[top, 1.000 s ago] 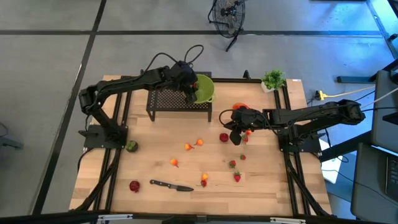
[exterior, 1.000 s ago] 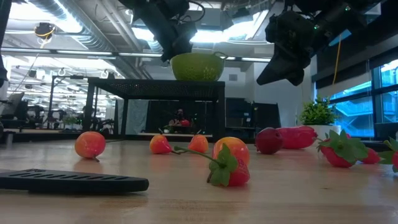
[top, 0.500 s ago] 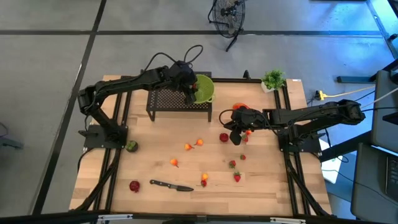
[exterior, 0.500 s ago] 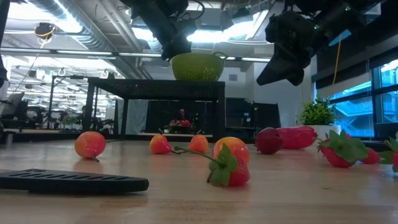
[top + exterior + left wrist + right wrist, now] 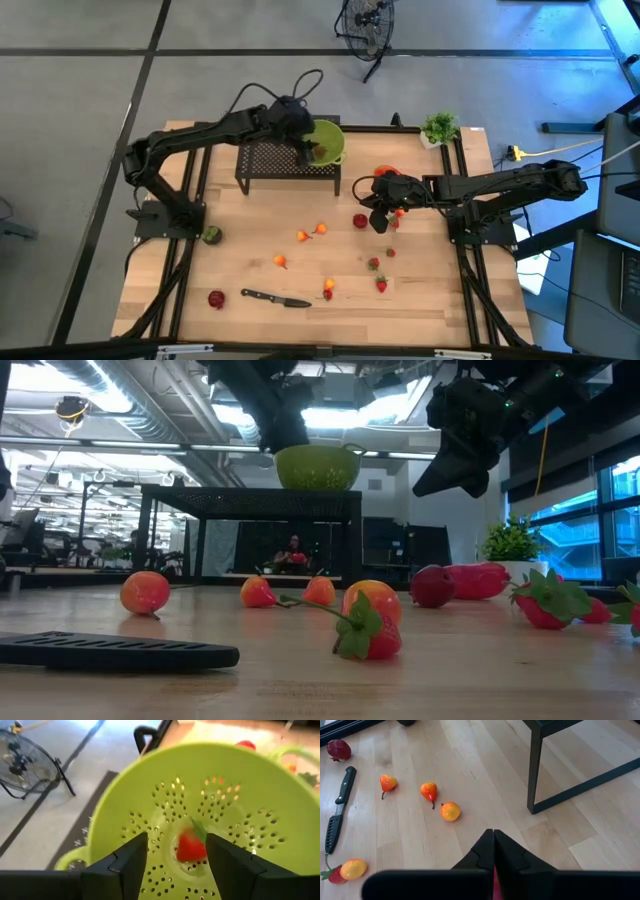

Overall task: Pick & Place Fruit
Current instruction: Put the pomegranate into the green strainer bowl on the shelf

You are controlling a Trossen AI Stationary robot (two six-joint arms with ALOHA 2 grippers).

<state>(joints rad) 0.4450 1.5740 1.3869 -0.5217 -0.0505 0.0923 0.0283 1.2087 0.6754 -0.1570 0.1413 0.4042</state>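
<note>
A red strawberry (image 5: 189, 847) lies at the bottom of the lime-green bowl (image 5: 332, 136), which stands on a black mesh stand (image 5: 285, 160) at the table's far side. My left gripper (image 5: 176, 842) hangs open just above the bowl, a finger on either side of the strawberry and clear of it. My right gripper (image 5: 380, 222) hovers shut above the table at centre right, beside a round red fruit (image 5: 360, 220). Other fruit lies loose on the wood: orange pieces (image 5: 303, 236), strawberries (image 5: 381, 285), a dark green one (image 5: 211, 235) and a glossy red oblong (image 5: 384, 172).
A black-handled knife (image 5: 275, 297) lies near the front edge, with a dark red fruit (image 5: 216, 298) to its left. A small potted plant (image 5: 438, 128) stands at the far right corner. Black rails (image 5: 190, 250) run along both table sides. Bare wood lies between the scattered fruit.
In the high view a red piece now shows inside the bowl beside my left gripper, where before it showed at the gripper's fingers.
</note>
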